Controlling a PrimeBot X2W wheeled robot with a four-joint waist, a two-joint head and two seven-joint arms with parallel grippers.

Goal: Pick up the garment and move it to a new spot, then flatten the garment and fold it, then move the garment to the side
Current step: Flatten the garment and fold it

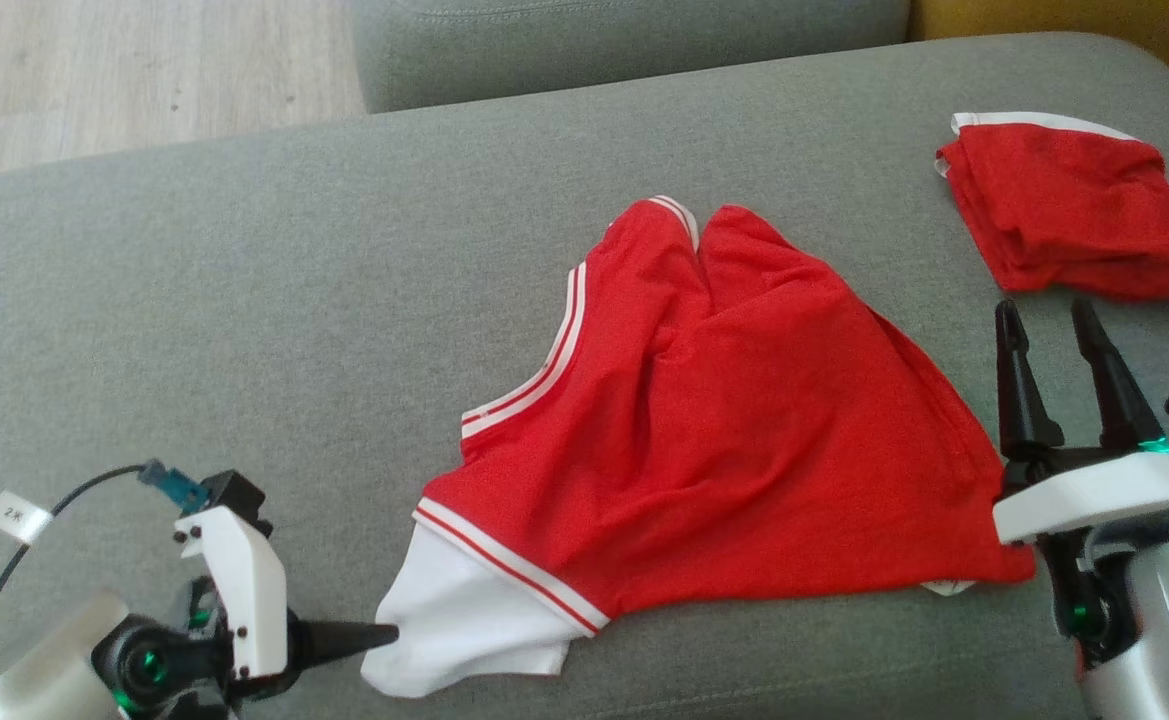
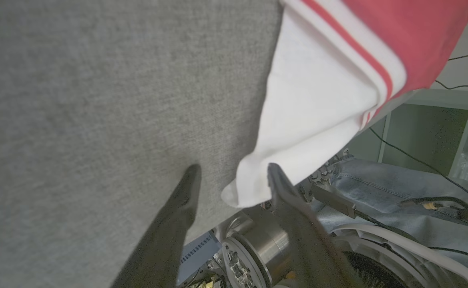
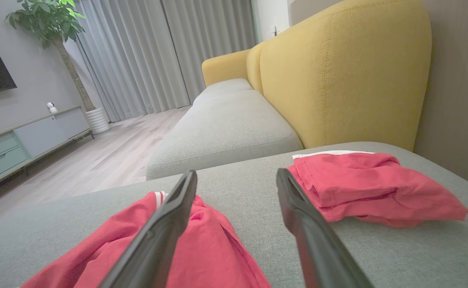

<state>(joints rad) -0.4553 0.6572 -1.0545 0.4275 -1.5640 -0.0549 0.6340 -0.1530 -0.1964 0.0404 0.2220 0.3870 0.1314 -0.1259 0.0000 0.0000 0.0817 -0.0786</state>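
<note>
Head view: the red garment [image 1: 724, 440], trimmed with white stripes, lies opened out but creased at the centre of the grey cushion [image 1: 244, 300]. Its white end sits at the lower left and a ridge of cloth runs up its middle. My left gripper [image 1: 384, 633] lies at the lower left with a fingertip just touching that white end. My right gripper [image 1: 1042, 320], at the lower right, points up the frame with its jaws wide apart beside the garment's right edge and holds nothing. A second, folded red garment [image 1: 1074, 215] rests at the upper right, well apart. Left wrist view: the left gripper [image 2: 234, 172] has its jaws apart. The white corner of the red garment [image 2: 322, 100] hangs between the tips against the right-hand finger, unclamped, with the grey cushion [image 2: 77, 100] at left. Right wrist view: the right gripper [image 3: 237, 174] stands open above the grey cushion [image 3: 238, 188], with the red garment [image 3: 217, 248] at the lower left and the folded red garment [image 3: 370, 188] at right. Progress, as I judge it: the garment is placed and flattening is under way. Smoothing the ridge, folding and moving it aside are not yet done.
</note>
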